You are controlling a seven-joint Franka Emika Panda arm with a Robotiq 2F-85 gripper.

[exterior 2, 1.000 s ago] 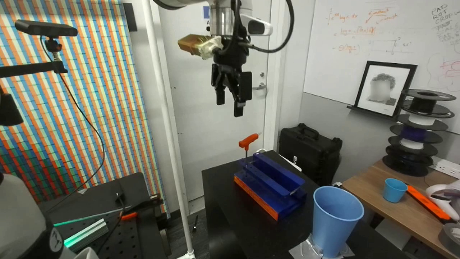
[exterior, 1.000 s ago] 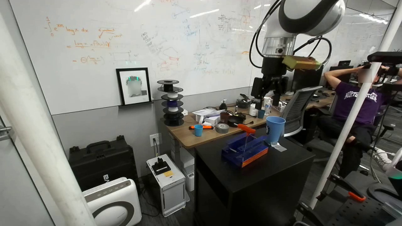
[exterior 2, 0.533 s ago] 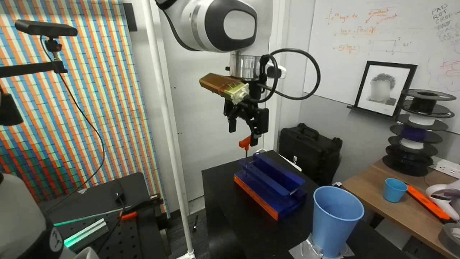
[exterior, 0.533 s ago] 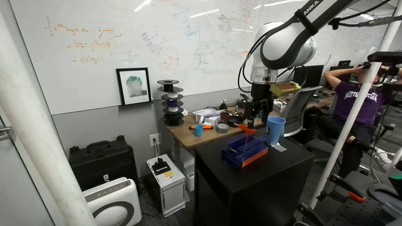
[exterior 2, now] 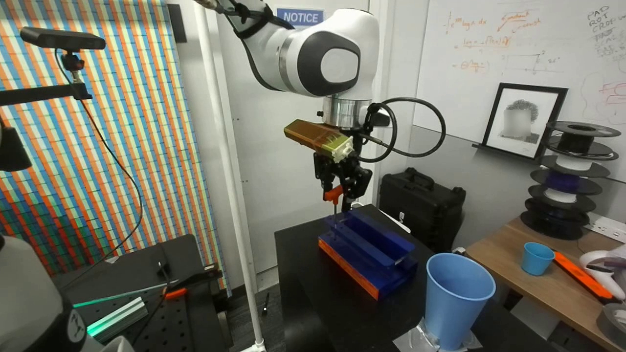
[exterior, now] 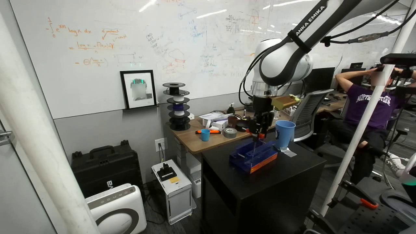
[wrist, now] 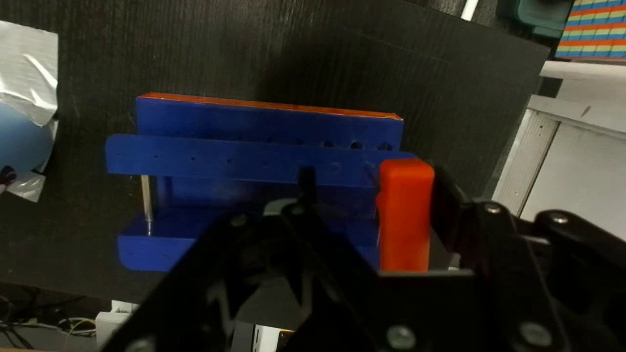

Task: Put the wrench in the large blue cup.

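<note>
The wrench has an orange T-shaped handle [exterior 2: 333, 194] and a thin metal shaft, standing upright in a dark-blue rack [exterior 2: 371, 256] with an orange edge. My gripper [wrist: 375, 186] is down around that handle, partly closed. In the wrist view the right finger [wrist: 444, 195] is close against the handle [wrist: 407, 217], while a gap shows between the handle and the left finger [wrist: 308, 183]. The large blue cup [exterior 2: 457, 305] stands upright beyond the rack's far end from the wrench, also seen in an exterior view [exterior: 284, 134]. Only its side [wrist: 22, 139] enters the wrist view.
Silvery tape [exterior: 288, 152] lies at the cup's foot on the black cabinet [exterior: 260, 183]. A wooden desk [exterior: 191, 136] behind it bears a small blue cup [exterior: 205, 135], a tape roll [exterior: 229, 132] and clutter. A white pole [exterior 2: 227, 161] stands near the cabinet.
My arm has come down from well above the rack to the wrench's handle. During the last half second the fingers have drawn closer together around it. Wrench, rack and cup have stayed in place.
</note>
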